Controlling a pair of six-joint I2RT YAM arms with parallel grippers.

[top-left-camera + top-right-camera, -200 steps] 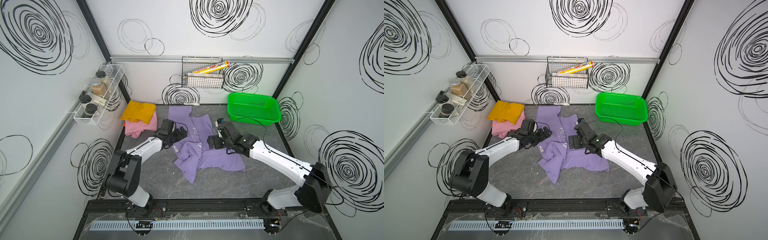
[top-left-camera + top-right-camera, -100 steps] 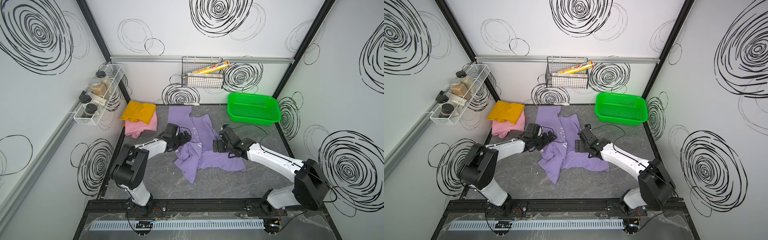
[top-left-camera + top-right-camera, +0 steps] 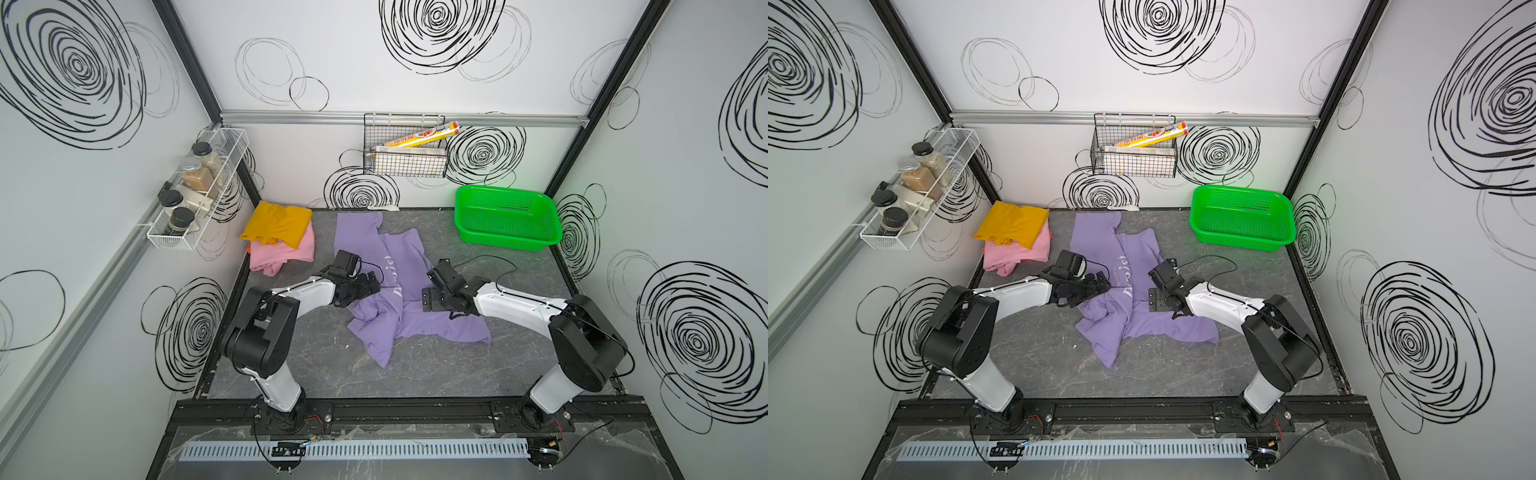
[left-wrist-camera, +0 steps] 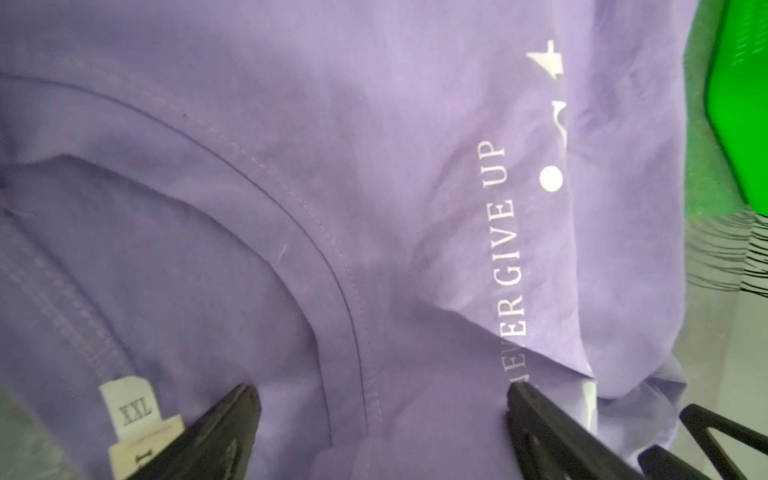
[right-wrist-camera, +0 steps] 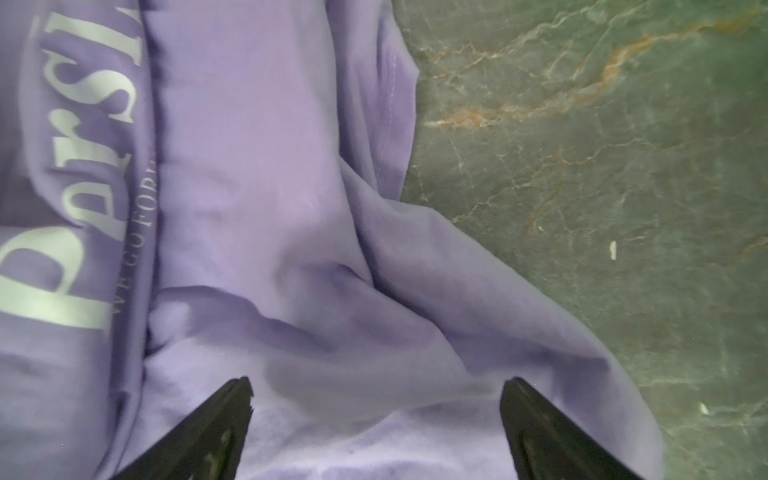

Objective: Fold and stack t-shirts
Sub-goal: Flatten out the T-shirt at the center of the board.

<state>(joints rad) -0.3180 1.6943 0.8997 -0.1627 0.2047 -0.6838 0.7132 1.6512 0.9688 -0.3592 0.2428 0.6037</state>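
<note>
Purple shirt [image 3: 399,266] sprawls crumpled near the basket [image 3: 507,224]. Left gripper [image 4: 381,390] gapes empty over the collar [image 4: 332,291], far from the basket. Right gripper [image 5: 377,382], just as wide and empty, hovers over the basket-side folds, equally close.

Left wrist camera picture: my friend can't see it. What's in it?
A purple t-shirt fills the picture, showing its collar, an XXL tag and white words, NEVER GIVE UP. Two black fingers stand wide apart close to it, holding nothing, with a green basket at the edge.
</note>
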